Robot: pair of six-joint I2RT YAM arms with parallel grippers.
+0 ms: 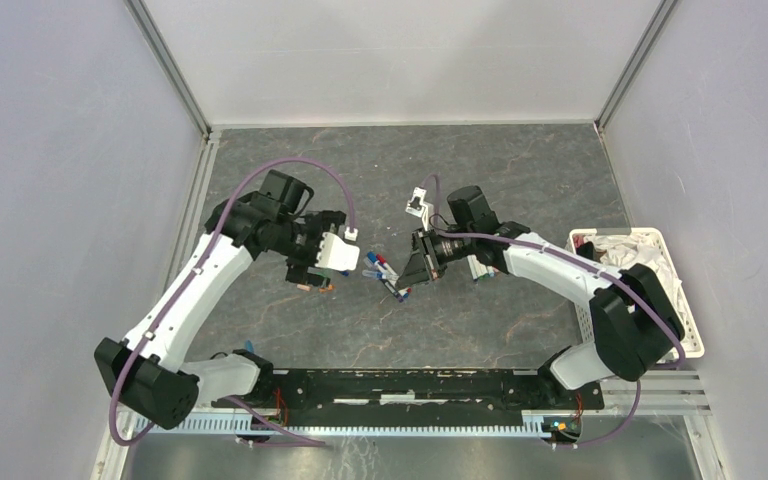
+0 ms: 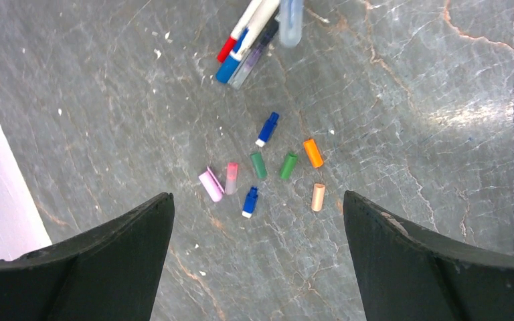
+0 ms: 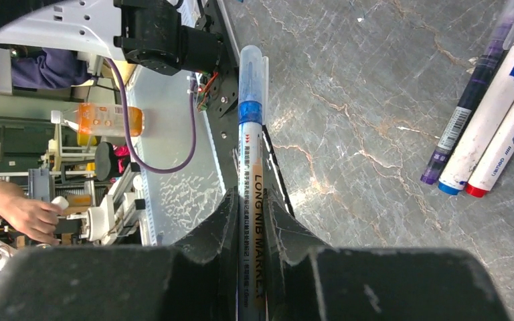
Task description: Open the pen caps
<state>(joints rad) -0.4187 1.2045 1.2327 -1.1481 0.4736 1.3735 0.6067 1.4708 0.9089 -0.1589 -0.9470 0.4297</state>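
Several pen caps lie loose on the grey table: lilac (image 2: 211, 185), pink (image 2: 231, 178), two green (image 2: 258, 165), orange (image 2: 313, 153), peach (image 2: 318, 197) and two blue (image 2: 249, 201). My left gripper (image 2: 258, 195) hangs open above them, holding nothing, and shows from above too (image 1: 310, 276). My right gripper (image 3: 250, 194) is shut on a white pen (image 3: 253, 167) with a blue band and a clear cap (image 3: 251, 67) on its end. Three more pens (image 3: 488, 134) with purple, blue and red ends lie side by side on the table, also near the top of the left wrist view (image 2: 247, 40).
A white basket (image 1: 685, 300) holding a white cloth stands at the right edge of the table. The arms' black base rail (image 1: 420, 385) runs along the near edge. Grey walls close in the left, back and right sides.
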